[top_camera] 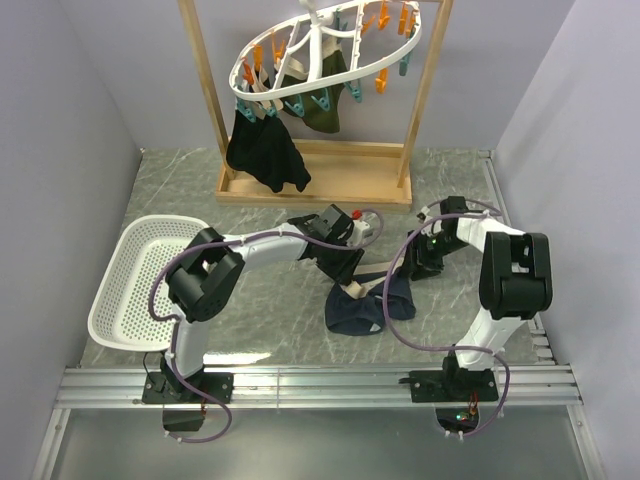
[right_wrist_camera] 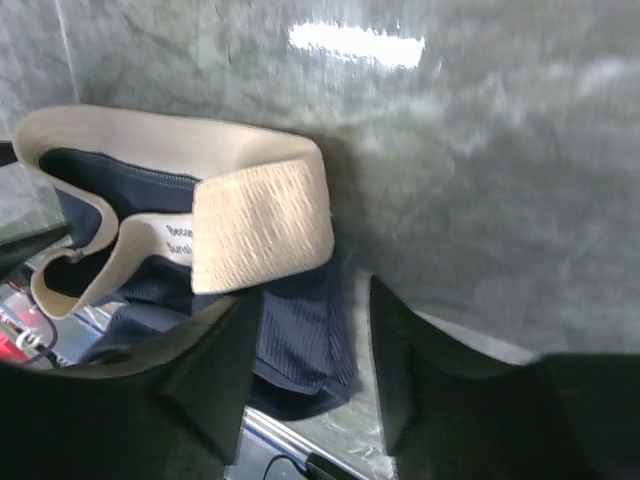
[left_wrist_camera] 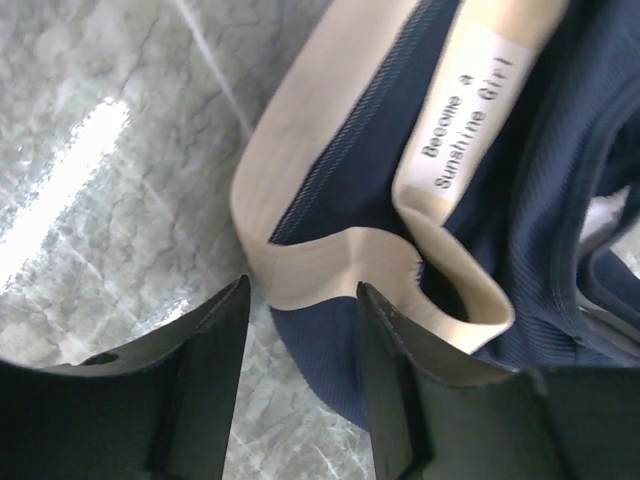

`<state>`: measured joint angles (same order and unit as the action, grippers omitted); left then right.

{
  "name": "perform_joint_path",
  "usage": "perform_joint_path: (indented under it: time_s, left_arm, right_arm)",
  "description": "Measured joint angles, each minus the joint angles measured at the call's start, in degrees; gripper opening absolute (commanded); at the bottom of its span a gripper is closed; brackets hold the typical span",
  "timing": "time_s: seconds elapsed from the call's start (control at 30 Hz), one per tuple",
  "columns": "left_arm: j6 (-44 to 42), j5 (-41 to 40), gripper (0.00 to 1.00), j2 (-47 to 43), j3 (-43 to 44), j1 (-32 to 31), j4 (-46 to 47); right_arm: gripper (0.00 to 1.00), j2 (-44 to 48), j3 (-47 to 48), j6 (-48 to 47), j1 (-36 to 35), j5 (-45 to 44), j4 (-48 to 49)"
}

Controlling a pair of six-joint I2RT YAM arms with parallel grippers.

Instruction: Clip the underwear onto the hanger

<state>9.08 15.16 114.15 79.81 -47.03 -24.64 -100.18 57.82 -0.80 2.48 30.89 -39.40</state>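
Note:
The navy underwear [top_camera: 365, 306] lies crumpled on the table in front of both arms, its beige waistband [left_wrist_camera: 300, 180] folded open with a white label showing. My left gripper [left_wrist_camera: 300, 300] is open, low at its left end, with the waistband edge just ahead between the fingers. My right gripper [right_wrist_camera: 310, 350] is open at the right end, with a navy fabric edge [right_wrist_camera: 300, 330] between its fingers. The white oval hanger [top_camera: 320, 45] with orange and teal pegs hangs tilted at the top of the wooden stand, far behind.
A black garment [top_camera: 265, 150] and an olive-green garment [top_camera: 325, 100] hang clipped on the hanger. The wooden frame stand [top_camera: 315, 185] rests at the back. A white mesh basket [top_camera: 140, 280] sits at the left. Grey walls enclose the table.

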Motion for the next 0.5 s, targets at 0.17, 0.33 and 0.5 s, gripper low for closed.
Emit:
perform_joint_path:
  time_s: [0.17, 0.33, 0.5]
  left_arm:
    - [-2.08, 1.33, 0.59, -0.46, 0.17, -0.48, -0.24]
    - [-5.18, 2.1, 0.57, -1.2, 1.25, -1.11, -0.81]
    - [-7.56, 2.4, 0.52, -1.2, 1.75, -3.04, 0.0]
  right_arm:
    - [0.16, -2.73, 1.14, -0.96, 0.0, 2.12, 1.11]
    - [0.0, -4.76, 1.53, -3.41, 0.0, 5.25, 0.85]
    - [0.0, -3.8, 1.55, -6.14, 0.02, 7.45, 0.2]
